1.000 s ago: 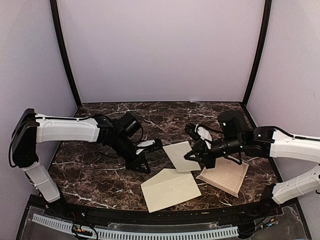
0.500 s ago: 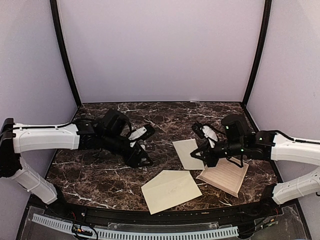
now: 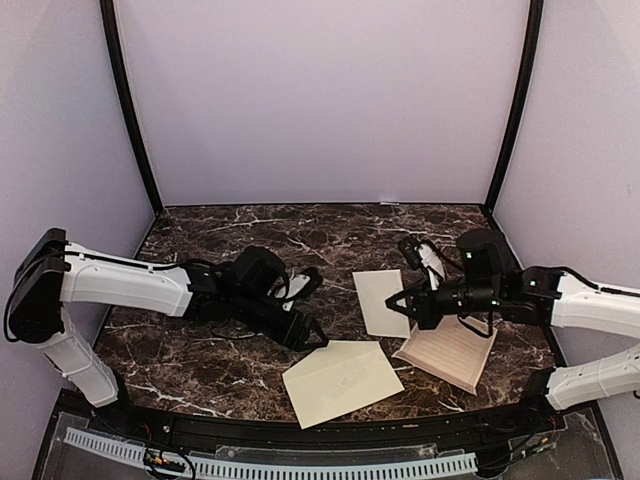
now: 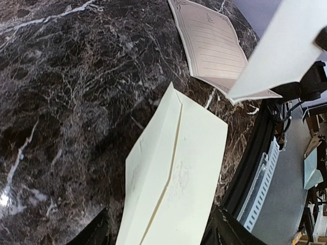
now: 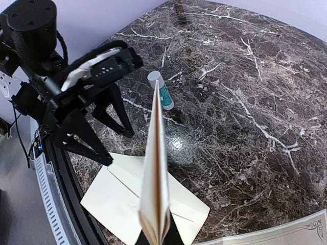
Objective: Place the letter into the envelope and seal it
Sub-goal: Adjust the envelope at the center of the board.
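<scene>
The cream envelope lies flat near the table's front edge, also seen in the left wrist view and the right wrist view. My left gripper hovers at its upper left corner, open, its fingers above the envelope and holding nothing. My right gripper is shut on a folded letter, held in the air and seen edge-on from the wrist. A second printed tan sheet lies tented on the table under the right arm.
A small white tube with a green label stands on the marble behind the left gripper. The table's black front rail runs just beyond the envelope. Purple walls close in the back and sides.
My left gripper has opened and turned at the envelope's upper left corner. My right gripper has carried the folded letter a little up and to the right.
</scene>
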{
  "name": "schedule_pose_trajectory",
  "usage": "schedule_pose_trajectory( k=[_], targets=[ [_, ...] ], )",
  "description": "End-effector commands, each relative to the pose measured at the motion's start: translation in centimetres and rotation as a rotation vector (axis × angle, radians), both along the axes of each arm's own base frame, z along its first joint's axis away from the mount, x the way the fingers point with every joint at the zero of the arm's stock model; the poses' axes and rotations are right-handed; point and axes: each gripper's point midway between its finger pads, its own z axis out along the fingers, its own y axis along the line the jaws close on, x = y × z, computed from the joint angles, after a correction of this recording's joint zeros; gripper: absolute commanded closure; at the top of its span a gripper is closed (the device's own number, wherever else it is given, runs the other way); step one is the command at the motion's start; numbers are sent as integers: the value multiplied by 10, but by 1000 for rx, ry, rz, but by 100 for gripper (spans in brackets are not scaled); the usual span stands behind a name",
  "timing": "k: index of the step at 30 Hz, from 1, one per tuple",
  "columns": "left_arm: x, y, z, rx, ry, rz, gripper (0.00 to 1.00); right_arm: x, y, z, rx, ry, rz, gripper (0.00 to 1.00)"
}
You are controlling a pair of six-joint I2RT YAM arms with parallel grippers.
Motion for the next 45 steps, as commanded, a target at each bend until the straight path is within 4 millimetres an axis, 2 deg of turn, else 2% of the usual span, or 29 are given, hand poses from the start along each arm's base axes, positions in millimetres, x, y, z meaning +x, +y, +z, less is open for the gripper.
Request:
schedule_pose_trajectory(
  k=[1, 2, 3, 10, 15, 19, 27, 32, 35, 37, 40, 45],
  targets=[
    [24, -18, 2, 25, -46, 16, 35, 1, -5, 19, 80, -21, -40, 100],
    [27, -22, 3, 27, -53, 11, 35, 0, -6, 21, 88, -21, -45, 100],
    [28, -24, -5, 42, -40, 5, 35, -1, -7, 23, 97, -21, -48, 100],
    [37, -42, -20, 55, -3, -24, 34, -5, -14, 31, 132, -26, -65, 100],
    [35, -51, -26, 49, 35, -56, 35, -6, -16, 30, 133, -25, -70, 100],
    [32, -51, -38, 74, 60, -72, 39, -6, -17, 32, 142, -28, -75, 100],
    [27, -51, -43, 90, 87, -92, 61, -6, -17, 31, 143, -28, -77, 100],
    [20, -47, -45, 92, 103, -117, 82, -5, -17, 30, 142, -30, -82, 100],
    [19, -44, -39, 86, 93, -112, 96, -4, -18, 30, 142, -32, -85, 100],
    [20, -39, -34, 85, 76, -91, 100, -4, -17, 31, 148, -34, -86, 100],
    [23, -31, -23, 66, 56, -27, 100, -3, -16, 34, 159, -38, -89, 100],
    [37, -10, -6, -15, 32, 209, 100, 2, -13, 44, 185, -36, -109, 100]
  ],
)
